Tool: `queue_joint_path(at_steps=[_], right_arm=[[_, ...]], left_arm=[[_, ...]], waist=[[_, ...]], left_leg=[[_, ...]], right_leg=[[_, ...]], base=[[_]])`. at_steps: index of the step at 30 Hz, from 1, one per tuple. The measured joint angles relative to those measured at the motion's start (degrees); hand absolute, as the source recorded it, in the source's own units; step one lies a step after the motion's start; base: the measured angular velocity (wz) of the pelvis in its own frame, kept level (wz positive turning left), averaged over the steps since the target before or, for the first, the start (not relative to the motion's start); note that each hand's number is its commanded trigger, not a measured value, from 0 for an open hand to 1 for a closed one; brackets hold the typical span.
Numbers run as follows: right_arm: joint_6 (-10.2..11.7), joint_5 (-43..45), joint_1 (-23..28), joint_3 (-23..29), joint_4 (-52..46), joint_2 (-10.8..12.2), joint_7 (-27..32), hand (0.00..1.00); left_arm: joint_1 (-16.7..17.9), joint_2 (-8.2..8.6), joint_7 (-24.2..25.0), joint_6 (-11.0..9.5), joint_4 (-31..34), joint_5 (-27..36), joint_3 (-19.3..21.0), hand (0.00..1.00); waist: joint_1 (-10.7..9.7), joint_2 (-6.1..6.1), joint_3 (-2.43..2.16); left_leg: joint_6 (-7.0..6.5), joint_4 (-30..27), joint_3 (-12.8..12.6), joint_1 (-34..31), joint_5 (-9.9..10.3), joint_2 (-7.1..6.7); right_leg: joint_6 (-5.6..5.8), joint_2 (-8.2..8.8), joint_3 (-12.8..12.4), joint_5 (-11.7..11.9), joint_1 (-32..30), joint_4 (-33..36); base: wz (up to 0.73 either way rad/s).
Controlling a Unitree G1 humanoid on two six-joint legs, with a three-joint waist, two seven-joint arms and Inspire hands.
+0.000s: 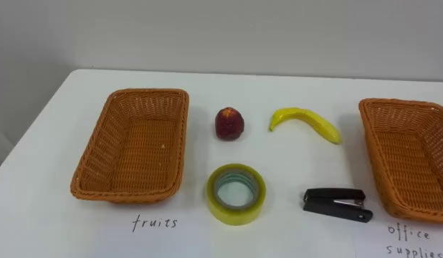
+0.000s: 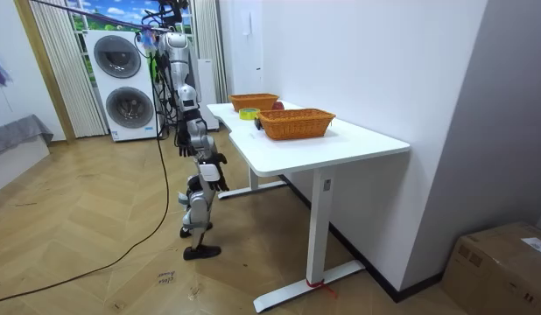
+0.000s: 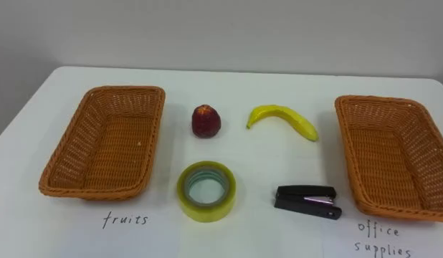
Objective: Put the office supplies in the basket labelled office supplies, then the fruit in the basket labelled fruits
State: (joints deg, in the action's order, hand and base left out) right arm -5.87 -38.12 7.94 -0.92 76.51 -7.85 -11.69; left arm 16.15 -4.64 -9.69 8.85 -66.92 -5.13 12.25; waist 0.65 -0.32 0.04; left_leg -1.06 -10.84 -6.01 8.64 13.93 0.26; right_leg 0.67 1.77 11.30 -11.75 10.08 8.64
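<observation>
On the white table [image 1: 293,168] lie a red apple [image 1: 229,123], a yellow banana [image 1: 306,123], a roll of yellowish tape [image 1: 236,193] and a black stapler [image 1: 336,204]. The apple and banana sit in the far middle, with the tape and stapler nearer me. A wicker basket [image 1: 110,154] marked "fruits" stands on the left and holds nothing. A second wicker basket [image 1: 393,168] marked "office supplies" stands on the right, also bare inside. In the room view I stand upright at the table's long side, with my right hand [image 2: 214,171] hanging low beside my body and my left hand [image 2: 182,135] behind it.
A plain wall runs behind the table's far edge. In the room view, two stacked washing machines [image 2: 122,83] stand behind me, and a cardboard box [image 2: 502,267] sits on the wooden floor at the room view's right.
</observation>
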Motion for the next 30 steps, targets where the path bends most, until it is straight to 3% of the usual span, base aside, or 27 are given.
queue_joint_path(at_steps=[19,26,30], right_arm=[[-1.5,0.0,-1.0,0.0,1.4,-0.3,0.5,0.0],[-1.8,-8.9,0.7,0.7,1.4,-0.2,2.5,0.0],[-1.8,-14.0,3.0,4.1,1.4,-0.3,3.8,0.0]], left_arm=[[-0.1,0.0,0.5,1.1,0.0,0.8,0.0,0.0],[0.1,-0.46,0.6,1.1,0.3,1.2,0.0,0.0],[0.0,-0.62,0.1,1.0,0.6,1.4,0.1,0.0]], waist=[[1.3,-0.45,0.08],[1.0,-1.07,0.07],[0.5,-1.14,0.03]], left_leg=[[0.0,0.0,0.1,0.0,0.0,-0.05],[0.01,-0.1,0.3,0.1,0.0,-0.06],[0.02,0.0,0.2,0.0,0.0,-0.05]], right_leg=[[-0.02,0.1,0.3,0.0,0.1,0.0],[-0.01,0.02,0.1,-0.1,0.4,-0.1],[-0.03,-0.02,-0.1,-0.1,0.0,0.0]], base=[[0.0],[0.0],[-0.02]])
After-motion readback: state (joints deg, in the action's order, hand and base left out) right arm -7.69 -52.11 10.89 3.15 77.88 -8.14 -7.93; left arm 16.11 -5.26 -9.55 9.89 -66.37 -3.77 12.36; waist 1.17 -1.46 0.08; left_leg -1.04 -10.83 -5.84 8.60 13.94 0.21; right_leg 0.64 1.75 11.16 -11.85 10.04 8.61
